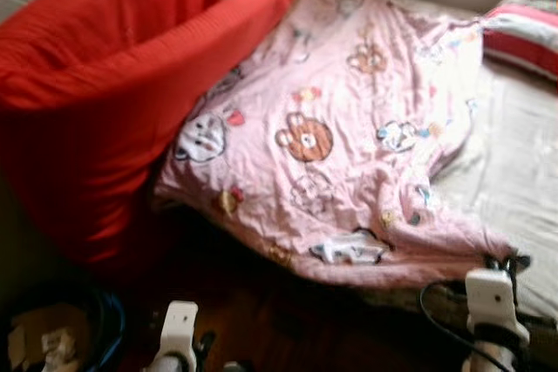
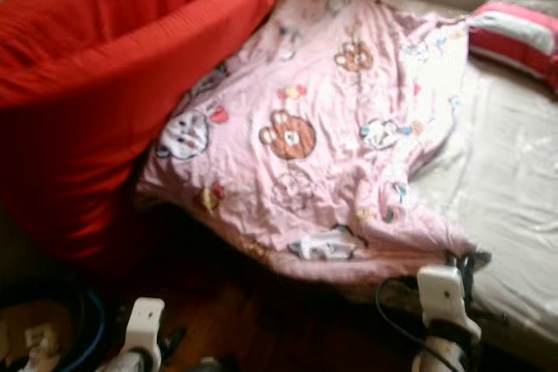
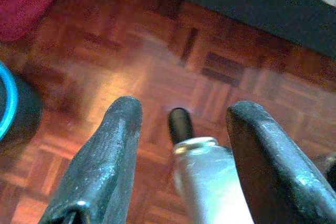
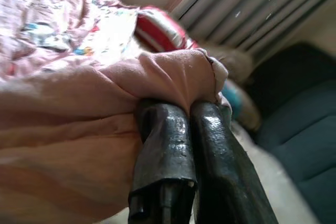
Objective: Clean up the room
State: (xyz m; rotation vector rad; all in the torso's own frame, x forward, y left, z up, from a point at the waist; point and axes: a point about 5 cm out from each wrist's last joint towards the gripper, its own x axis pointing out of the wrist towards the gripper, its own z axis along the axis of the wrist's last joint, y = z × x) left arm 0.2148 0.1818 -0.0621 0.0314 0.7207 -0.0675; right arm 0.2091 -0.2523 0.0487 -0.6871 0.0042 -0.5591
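Your right gripper [image 4: 181, 111]: fingers pressed together, clamped on a corner fold of the pink cartoon blanket [image 1: 331, 128], which lies spread and rumpled across the bed [image 1: 514, 172] beside two red cushions [image 1: 96, 84]. Your left gripper [image 3: 184, 124]: fingers apart, holding nothing, low over the parquet floor [image 3: 157, 51]. Striped pillow [image 1: 523, 28] at the bed's far right.

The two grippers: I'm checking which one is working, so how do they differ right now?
The right gripper is shut on the pink blanket at its corner; the left gripper is open and holds nothing. The right is up at the bed's edge; the left hangs over the wood floor. Both have two black fingers.
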